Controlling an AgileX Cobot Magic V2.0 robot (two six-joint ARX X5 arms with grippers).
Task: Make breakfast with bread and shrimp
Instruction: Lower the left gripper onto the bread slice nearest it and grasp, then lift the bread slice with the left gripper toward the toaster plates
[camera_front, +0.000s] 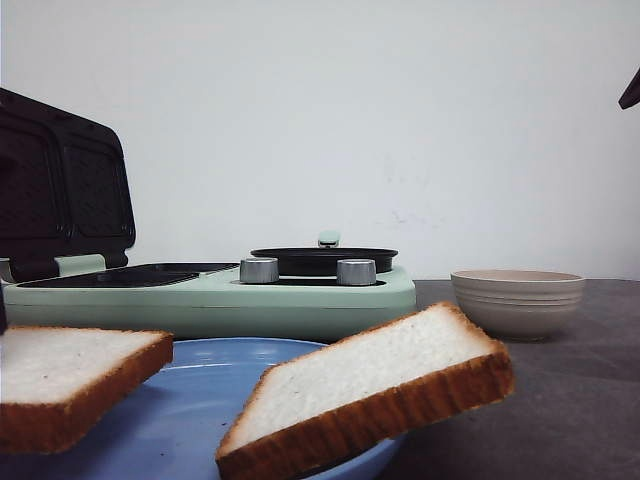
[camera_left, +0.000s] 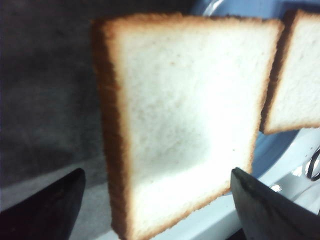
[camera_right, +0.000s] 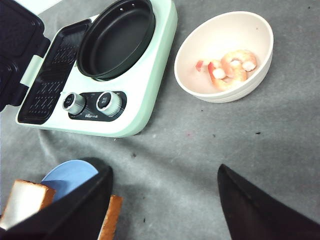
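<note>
Two slices of bread lie tilted on a blue plate (camera_front: 190, 420) at the front: the left slice (camera_front: 60, 375) and the right slice (camera_front: 370, 385). In the left wrist view one slice (camera_left: 185, 100) fills the middle, the other slice (camera_left: 297, 75) lies beside it. My left gripper (camera_left: 157, 172) is open, its fingers on either side of the near slice's corner and apart from it. The shrimp (camera_right: 232, 67) lie in a cream bowl (camera_right: 260, 75). My right gripper (camera_right: 165, 169) is open and empty above bare table, between the plate (camera_right: 70, 175) and the bowl.
A mint-green breakfast maker (camera_front: 300, 300) stands behind the plate with its sandwich lid (camera_front: 60, 190) open, a black round pan (camera_right: 117, 37) and two knobs (camera_right: 90, 102). The bowl (camera_front: 517, 300) stands to its right on the grey table.
</note>
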